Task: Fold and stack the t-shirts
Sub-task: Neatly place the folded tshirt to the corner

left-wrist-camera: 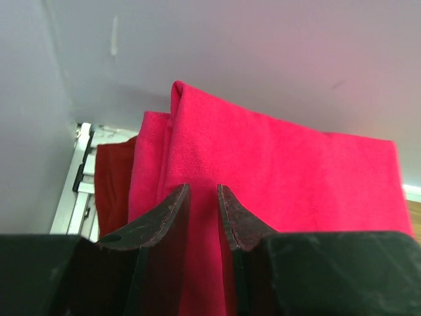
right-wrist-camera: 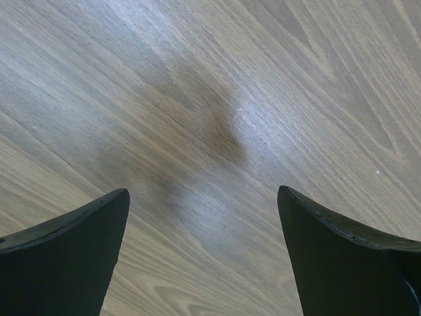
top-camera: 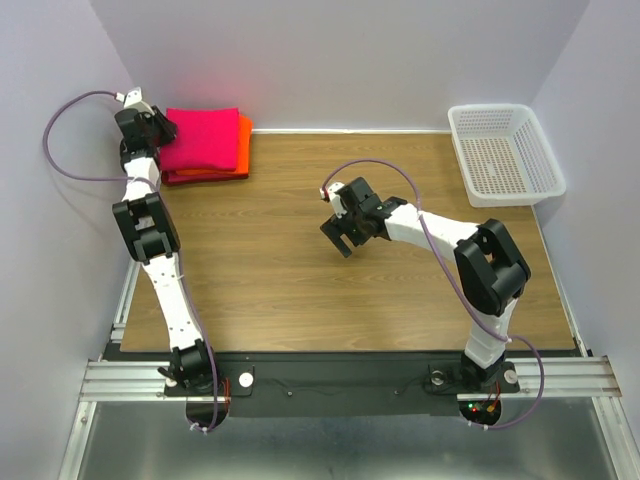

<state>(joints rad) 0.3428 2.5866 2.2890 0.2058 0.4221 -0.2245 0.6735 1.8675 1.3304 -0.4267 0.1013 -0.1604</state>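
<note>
Magenta t-shirt (top-camera: pixel 200 140) atop orange t-shirt (top-camera: pixel 244 150) | left gripper (left-wrist-camera: pixel 202 188) barely parted over magenta, hold unclear | right gripper (right-wrist-camera: pixel 202 191) released

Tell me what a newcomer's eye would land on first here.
The bright stack at the far left corner of the table: a magenta-pink t-shirt on top of an orange one, with the left gripper at its left edge, fingers narrowly apart. Next, the right gripper wide open over bare wood mid-table, and the white mesh basket at the far right corner.

Three folded t-shirts (top-camera: pixel 200 138) — one white mesh basket (top-camera: pixel 490 108) — two robot arms (top-camera: pixel 165 290)
</note>
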